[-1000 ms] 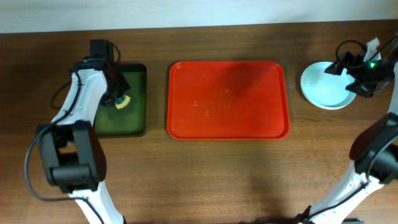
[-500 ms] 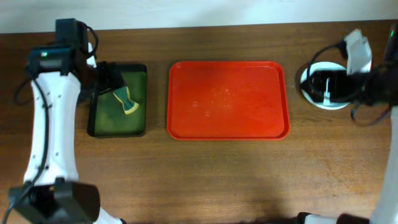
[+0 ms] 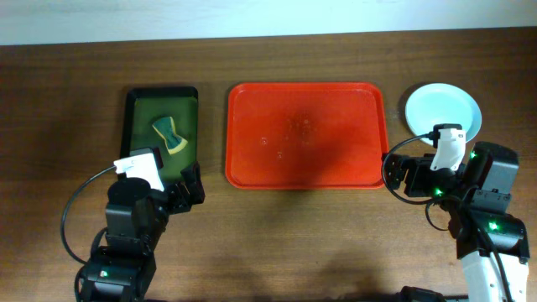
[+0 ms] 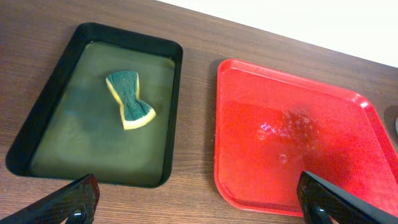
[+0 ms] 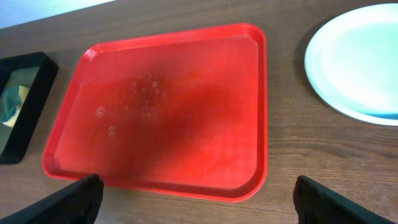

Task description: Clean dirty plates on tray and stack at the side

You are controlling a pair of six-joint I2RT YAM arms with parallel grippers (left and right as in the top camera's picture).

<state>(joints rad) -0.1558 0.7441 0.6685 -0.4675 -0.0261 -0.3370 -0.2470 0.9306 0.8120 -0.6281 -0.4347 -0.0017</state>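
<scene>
Ahead of the left tool [image 4: 199,205], the dark green tray [image 4: 177,106] is glossy plastic, its sponge [image 4: 129,99] foam with a rough pad. Ahead of the right tool [image 5: 199,202], the red tray [image 5: 186,124] is shiny wet plastic, the plates [image 5: 367,62] smooth, perhaps ceramic; the bench [image 3: 294,235] is matt wood.

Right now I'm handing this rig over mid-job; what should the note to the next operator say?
Left hand: open, empty, raised near the green tray's front corner.
Right hand: open, empty, by the red tray's right front corner.
Plates: stacked on the table right of the red tray; count not clear.
Sponge: lying in the green tray.
Done: red tray holds no plates, only droplets.
Left: likely nothing beyond confirming the stack.
</scene>
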